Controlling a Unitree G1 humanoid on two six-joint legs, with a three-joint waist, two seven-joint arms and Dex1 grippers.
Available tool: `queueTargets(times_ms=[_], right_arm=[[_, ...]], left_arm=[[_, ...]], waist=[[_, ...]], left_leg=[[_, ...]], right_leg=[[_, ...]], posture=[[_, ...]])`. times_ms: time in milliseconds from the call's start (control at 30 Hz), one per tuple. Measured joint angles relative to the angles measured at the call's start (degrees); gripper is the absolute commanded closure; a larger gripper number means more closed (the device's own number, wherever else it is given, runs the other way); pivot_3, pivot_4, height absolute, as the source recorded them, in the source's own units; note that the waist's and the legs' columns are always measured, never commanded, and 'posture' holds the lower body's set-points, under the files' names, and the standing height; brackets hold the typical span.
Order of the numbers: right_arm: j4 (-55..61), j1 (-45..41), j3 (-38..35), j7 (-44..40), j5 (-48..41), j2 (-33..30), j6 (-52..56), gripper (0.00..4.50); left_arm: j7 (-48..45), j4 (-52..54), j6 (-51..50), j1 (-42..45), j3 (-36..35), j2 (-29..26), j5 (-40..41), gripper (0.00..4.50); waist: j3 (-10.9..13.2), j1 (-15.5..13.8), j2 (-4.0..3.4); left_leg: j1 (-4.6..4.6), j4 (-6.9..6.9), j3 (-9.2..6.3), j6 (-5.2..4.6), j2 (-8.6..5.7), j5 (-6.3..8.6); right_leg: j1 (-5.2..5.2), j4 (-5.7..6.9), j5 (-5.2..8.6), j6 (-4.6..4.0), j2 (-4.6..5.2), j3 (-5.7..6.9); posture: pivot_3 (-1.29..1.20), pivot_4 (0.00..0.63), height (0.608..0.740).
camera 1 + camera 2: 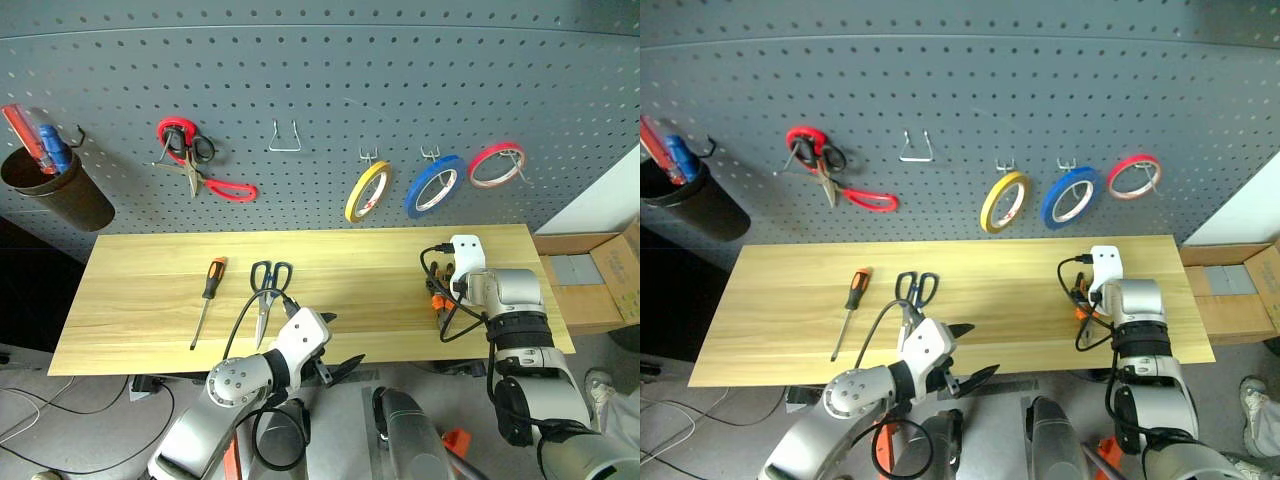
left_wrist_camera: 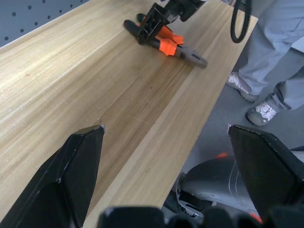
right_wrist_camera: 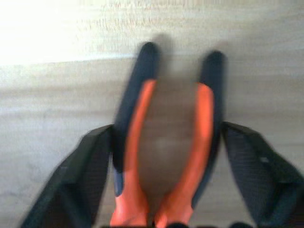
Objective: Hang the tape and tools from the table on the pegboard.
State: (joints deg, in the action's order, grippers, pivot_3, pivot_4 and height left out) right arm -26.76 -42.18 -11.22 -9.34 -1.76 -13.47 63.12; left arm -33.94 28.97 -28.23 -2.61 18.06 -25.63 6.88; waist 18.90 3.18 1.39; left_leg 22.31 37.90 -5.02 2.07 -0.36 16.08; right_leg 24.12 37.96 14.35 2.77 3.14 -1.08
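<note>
Nearest you, your left gripper (image 1: 335,368) hangs at the table's (image 1: 130,330) front edge, jaws spread wide and empty. Toward the right end, your right gripper (image 3: 164,156) straddles the pliers (image 3: 164,142), fingers spread on either side of both handles, one just touching. The pliers look heavy and stiff, with grippy rubber handles: squeeze both together mid-length. Scissors (image 1: 268,285) and screwdriver (image 1: 210,295) lie left of the middle. Beyond, the tape (image 1: 367,191) already hangs on the pegboard (image 1: 330,70).

Orange-black pliers (image 3: 166,156) & screwdriver (image 1: 208,312), blue-black scissors (image 1: 268,290), yellow tape (image 1: 367,190), grey dotted pegboard (image 1: 330,80).
</note>
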Motion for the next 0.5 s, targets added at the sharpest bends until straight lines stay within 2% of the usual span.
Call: queueTargets(times_ms=[133, 233, 433, 500], right_arm=[[-0.38, -0.53, -0.74, 0.64, -0.80, 0.19, 0.33, 1.67], [2.66, 1.25, 2.25, -2.05, -1.65, -0.39, 0.74, 1.67], [25.75, 14.16, 17.80, -18.70, -7.20, -5.89, -2.38, 1.67], [34.07, 17.03, 19.99, -22.06, -9.26, -6.76, -4.23, 1.67]], left_arm=[[0.74, 0.27, -0.37, 0.02, 0.00, 0.89, 0.01, 0.00], [1.00, 0.53, -0.36, -0.01, -0.06, 1.34, 0.02, 0.00], [4.01, 7.07, -2.61, -4.49, -3.96, 3.25, 2.73, 0.00], [5.50, 10.26, -4.08, -7.38, -6.18, 3.98, 4.61, 0.00]], waist=[[0.00, -0.02, 0.00], [0.00, -0.07, 0.00], [-0.13, -0.48, -0.18], [-0.24, -0.60, -0.16]], left_leg=[[0.02, -0.01, -0.01, 0.00, 0.01, 0.00], [0.05, -0.05, -0.04, 0.00, 0.01, 0.00], [0.69, -0.05, -0.19, 0.04, 0.03, 0.00], [0.73, -0.06, -0.30, 0.07, 0.02, 0.01]], right_leg=[[0.01, -0.03, 0.00, 0.00, 0.00, 0.01], [0.04, -0.05, 0.00, 0.00, 0.00, 0.03], [0.64, -0.07, 0.04, 0.08, 0.12, 0.07], [0.73, -0.07, 0.05, 0.10, 0.16, 0.04]], posture=[[0.04, 0.364, 0.740], [0.05, 0.328, 0.740], [0.07, 0.259, 0.740], [0.08, 0.233, 0.740]])
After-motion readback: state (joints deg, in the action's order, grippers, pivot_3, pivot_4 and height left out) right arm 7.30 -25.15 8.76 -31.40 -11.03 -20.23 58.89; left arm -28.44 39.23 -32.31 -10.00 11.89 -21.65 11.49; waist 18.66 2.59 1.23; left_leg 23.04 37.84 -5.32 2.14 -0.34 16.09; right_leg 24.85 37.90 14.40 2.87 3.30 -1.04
